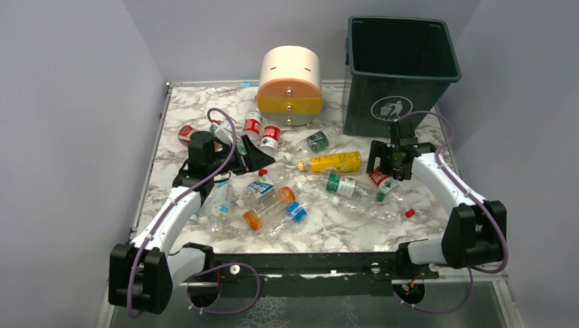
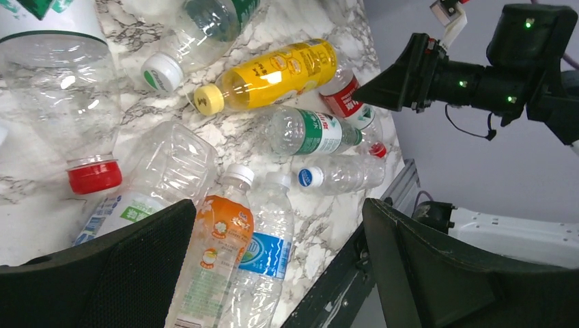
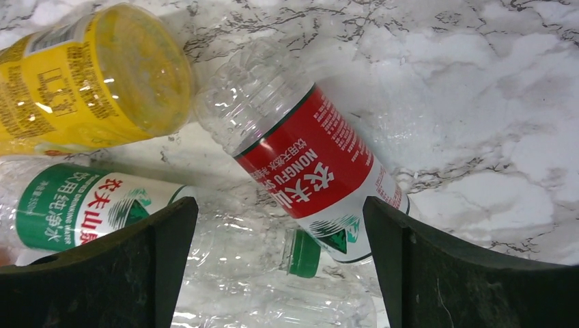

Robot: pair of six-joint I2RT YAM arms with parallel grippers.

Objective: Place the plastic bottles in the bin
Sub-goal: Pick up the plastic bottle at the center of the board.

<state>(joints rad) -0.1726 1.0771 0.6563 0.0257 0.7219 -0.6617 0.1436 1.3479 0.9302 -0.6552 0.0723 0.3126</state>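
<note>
Several plastic bottles lie scattered on the marble table. The yellow bottle lies mid-table, the orange bottle nearer the front. The dark green bin stands at the back right. My left gripper is open and empty above the left bottles; the left wrist view shows the orange-label bottle and a blue-label bottle between its fingers. My right gripper is open and empty, hovering over a red-label bottle and a green-capped clear bottle.
A cream-and-orange round drawer unit stands at the back centre, left of the bin. A red-capped bottle lies at the front right. Purple walls close in the table on three sides.
</note>
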